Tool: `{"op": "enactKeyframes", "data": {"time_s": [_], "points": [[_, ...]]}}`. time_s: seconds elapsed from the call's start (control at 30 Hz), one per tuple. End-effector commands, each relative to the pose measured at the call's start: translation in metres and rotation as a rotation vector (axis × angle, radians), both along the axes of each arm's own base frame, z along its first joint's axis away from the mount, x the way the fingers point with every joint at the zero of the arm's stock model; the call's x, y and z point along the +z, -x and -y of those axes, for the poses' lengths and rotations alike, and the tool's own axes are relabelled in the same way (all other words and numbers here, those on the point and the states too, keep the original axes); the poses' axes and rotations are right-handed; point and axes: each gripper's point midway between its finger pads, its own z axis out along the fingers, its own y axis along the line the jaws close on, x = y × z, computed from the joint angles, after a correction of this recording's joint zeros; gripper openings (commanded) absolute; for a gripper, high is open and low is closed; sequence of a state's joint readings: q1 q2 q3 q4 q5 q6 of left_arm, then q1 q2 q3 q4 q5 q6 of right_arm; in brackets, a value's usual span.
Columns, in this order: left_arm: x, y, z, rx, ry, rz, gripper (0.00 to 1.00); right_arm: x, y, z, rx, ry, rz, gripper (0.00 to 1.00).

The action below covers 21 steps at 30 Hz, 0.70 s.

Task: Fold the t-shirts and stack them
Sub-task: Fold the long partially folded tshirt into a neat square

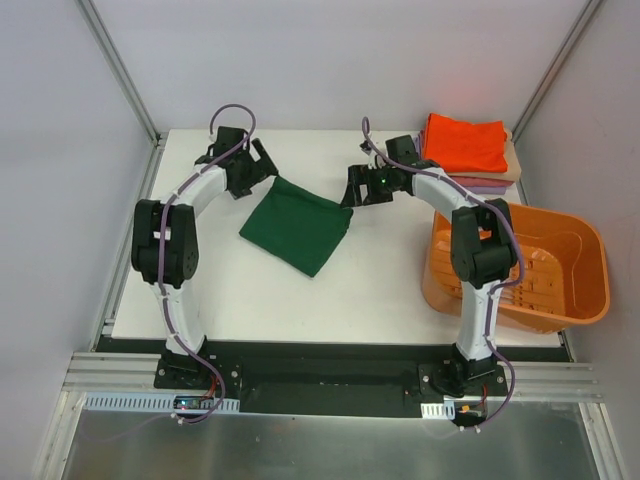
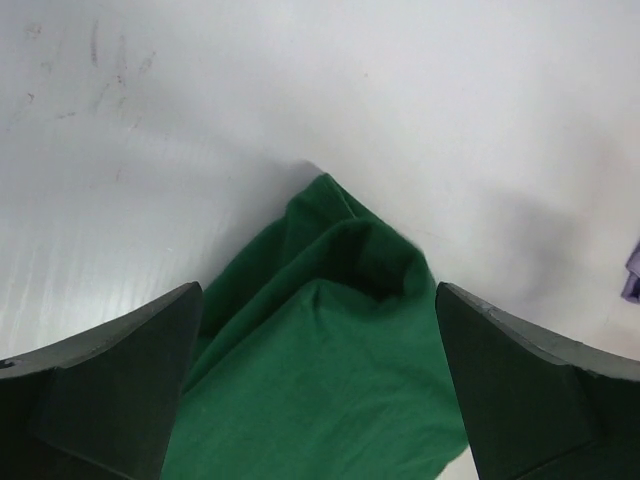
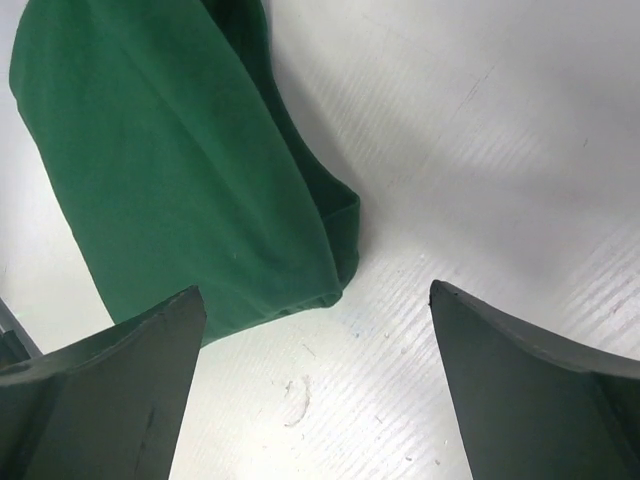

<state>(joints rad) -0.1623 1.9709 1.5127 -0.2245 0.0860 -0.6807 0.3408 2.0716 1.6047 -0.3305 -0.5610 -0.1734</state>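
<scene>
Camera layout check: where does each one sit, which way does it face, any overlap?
Top external: above, behind the bases, looking down on table; left arm, right arm show.
Left wrist: on left arm, facing down at green shirt; own open jaws.
Right wrist: likewise, right arm; own open jaws.
Shared: all see the green shirt.

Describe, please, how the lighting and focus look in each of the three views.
Top external: bright and even, the orange t-shirt oversaturated. Left wrist: the green t-shirt sharp, the left gripper dark and soft-edged, a faint shadow beside the cloth. Right wrist: streaky sheen on the table, no motion blur.
</scene>
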Motion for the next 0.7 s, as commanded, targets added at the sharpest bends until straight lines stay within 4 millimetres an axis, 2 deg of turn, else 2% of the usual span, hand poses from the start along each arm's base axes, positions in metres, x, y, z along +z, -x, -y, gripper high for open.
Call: {"op": "enactKeyframes", "data": {"time_s": [0.0, 0.17, 0.27, 0.33, 0.43, 0.5, 0.57, 0.67], "points": [[0.063, 0.010, 0.017, -0.090, 0.046, 0.127, 0.99, 0.037, 0.016, 0.002, 0.001, 0.026, 0.062, 0.96], [0.081, 0.033, 0.036, -0.174, 0.072, 0.157, 0.99, 0.057, 0.052, -0.013, 0.044, -0.017, 0.072, 0.96], [0.085, 0.037, 0.050, -0.227, 0.069, 0.177, 0.99, 0.055, 0.075, -0.036, 0.123, -0.036, 0.063, 0.96], [0.082, 0.035, 0.068, -0.295, 0.123, 0.174, 0.99, 0.052, 0.087, -0.051, 0.167, -0.043, 0.054, 0.96], [0.064, 0.018, 0.084, -0.341, 0.132, 0.159, 0.99, 0.045, 0.096, -0.072, 0.215, -0.048, 0.048, 0.96], [0.052, -0.004, 0.084, -0.316, 0.100, 0.159, 0.99, 0.040, 0.097, -0.080, 0.235, -0.052, 0.040, 0.96], [0.035, -0.024, 0.083, -0.295, 0.076, 0.150, 0.99, 0.033, 0.092, -0.085, 0.237, -0.052, 0.034, 0.96], [0.017, -0.038, 0.085, -0.290, 0.073, 0.129, 0.99, 0.013, 0.082, -0.085, 0.218, -0.013, 0.013, 0.96]]}}
